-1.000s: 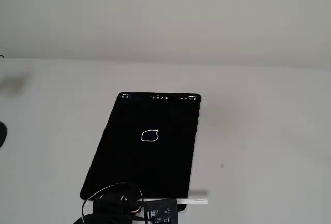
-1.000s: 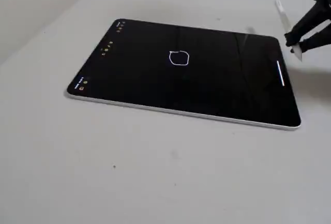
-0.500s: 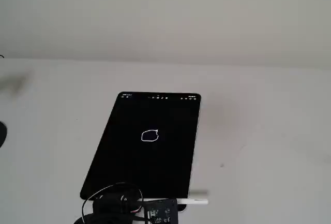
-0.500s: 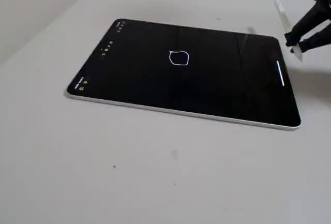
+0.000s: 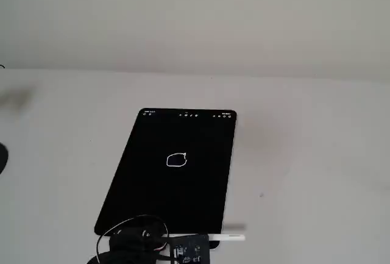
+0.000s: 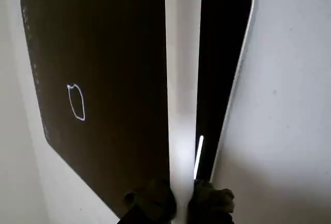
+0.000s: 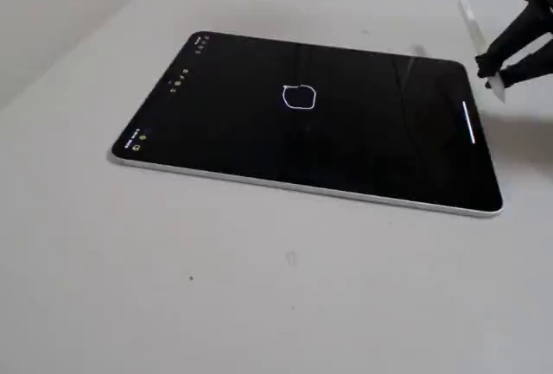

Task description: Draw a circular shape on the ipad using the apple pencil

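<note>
1. Ipad (image 7: 259, 123) first: we see it lying flat on the white table (image 7: 259, 305), black screen up, and we place everything else from it.
2. We find the circular shape (image 7: 299, 98) near the middle of the ipad's screen, a thin white loop that looks closed, with a slight point on one side; it also shows in a fixed view (image 5: 177, 160) and in the wrist view (image 6: 76, 102).
3. We see a row of tiny icons (image 5: 189, 115) along the ipad's short side farthest from the arm, and a short bright white bar (image 7: 469, 123) on the screen close to the opposite short side.
4. We find the apple pencil (image 7: 477, 35) beyond that near short side, off the screen and lifted above the table, slanting upward; in the wrist view (image 6: 182, 89) it runs as a blurred white strip across the ipad.
5. We see the gripper (image 7: 494, 73) just past the ipad's near corner, its two dark fingers (image 6: 155, 203) pressed on either side of the apple pencil, clamping it.
6. We make out a black block with looped cables (image 5: 137, 239) at the ipad's near edge; it is probably part of the arm, though the view cuts it off.
</note>
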